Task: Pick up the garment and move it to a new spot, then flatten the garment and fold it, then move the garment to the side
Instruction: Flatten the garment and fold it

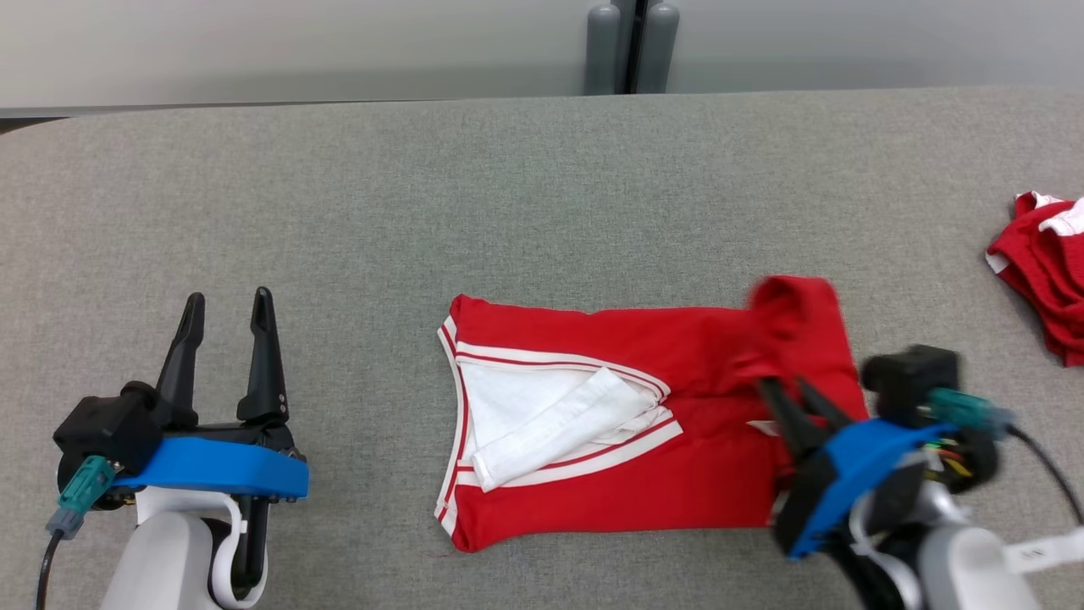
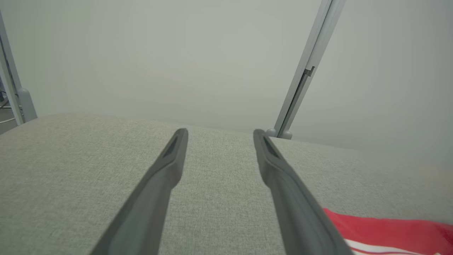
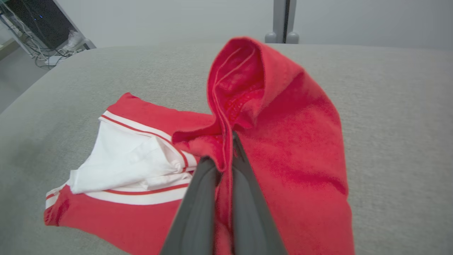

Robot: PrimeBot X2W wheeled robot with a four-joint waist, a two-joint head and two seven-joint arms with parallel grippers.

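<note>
The garment (image 1: 610, 424) is a red top with white trim and a white inner panel, lying partly folded in the middle of the grey table. My right gripper (image 1: 783, 391) is shut on its right edge and holds a red flap lifted above the rest. In the right wrist view the raised flap of the garment (image 3: 283, 134) drapes over my closed right gripper (image 3: 226, 148). My left gripper (image 1: 227, 307) stands open well to the left of the garment, nothing between its fingers. In the left wrist view the open left gripper (image 2: 218, 134) points over bare table, and a corner of the garment (image 2: 389, 230) shows at lower right.
Another red and white cloth (image 1: 1046, 263) lies bunched at the table's right edge. The grey table (image 1: 542, 186) ends at a pale wall with a grey post (image 1: 631, 47) behind. Bare table stretches at the back and left.
</note>
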